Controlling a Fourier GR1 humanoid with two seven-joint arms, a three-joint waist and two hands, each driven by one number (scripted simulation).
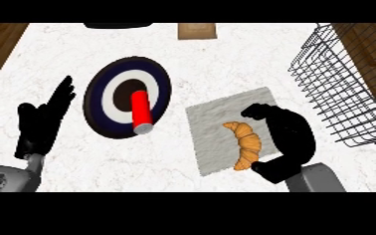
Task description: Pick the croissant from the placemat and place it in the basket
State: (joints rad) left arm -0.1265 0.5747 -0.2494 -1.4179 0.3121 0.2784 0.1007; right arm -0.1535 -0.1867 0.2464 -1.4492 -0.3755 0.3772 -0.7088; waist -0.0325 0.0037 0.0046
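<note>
Standing at two o'clock, the wire basket (pixel 327 79) holds nothing; the right hand (pixel 290 139) curls beside (not pinching) the croissant (pixel 246 144).

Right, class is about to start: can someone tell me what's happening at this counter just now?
The robot's right hand is curled beside the croissant, which lies on the grey placemat; it is not lifted yet. The wire basket waits at the right edge. The left hand rests open at the left. A red cylinder sits on a dark round plate, untouched.
</note>
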